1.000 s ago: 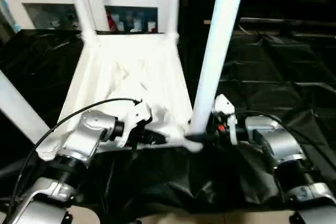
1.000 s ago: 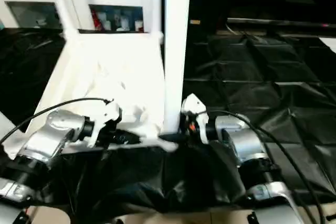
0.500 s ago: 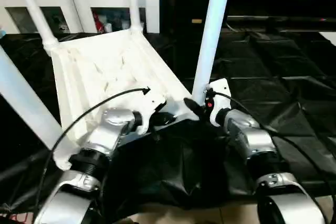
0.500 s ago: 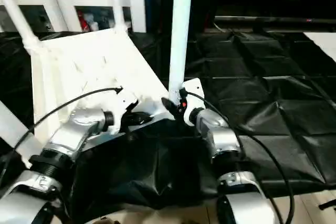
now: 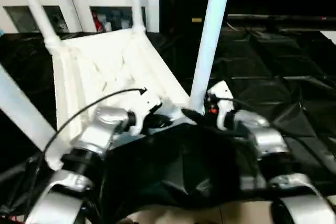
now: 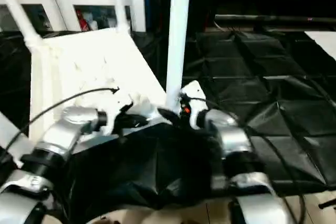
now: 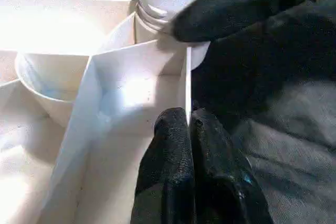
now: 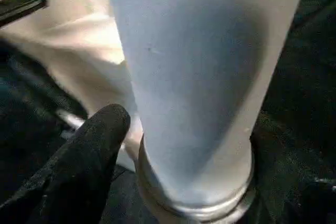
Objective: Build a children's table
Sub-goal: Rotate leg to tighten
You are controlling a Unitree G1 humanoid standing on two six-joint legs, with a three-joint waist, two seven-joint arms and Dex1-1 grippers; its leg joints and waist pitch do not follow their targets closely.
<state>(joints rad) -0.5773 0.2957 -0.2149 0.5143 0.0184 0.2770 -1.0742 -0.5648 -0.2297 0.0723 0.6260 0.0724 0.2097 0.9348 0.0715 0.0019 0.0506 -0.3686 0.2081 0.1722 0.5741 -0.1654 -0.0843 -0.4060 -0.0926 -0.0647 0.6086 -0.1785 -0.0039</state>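
the left gripper (image 7: 190,145) has its jaws pinched together on the rim wall of the table top (image 5: 105,72), which lies upside down on the black sheet (image 5: 283,77). the right gripper's (image 5: 202,115) jaws stand apart around the near leg (image 5: 210,35). four legs appear seated, so assembly looks nearly done; turning it upright remains.

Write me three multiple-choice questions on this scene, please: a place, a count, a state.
1. Where is the right gripper? A at the near right leg's base; B on the cabinet; C at a far leg.
2. How many legs stand in the table top? A two; B three; C four.
3. The left gripper is: A wide open; B shut on the top's rim; C holding a leg.
Answers: A, beside that leg's socket; C, one rises at each corner; B, its fingers pinch the wall.
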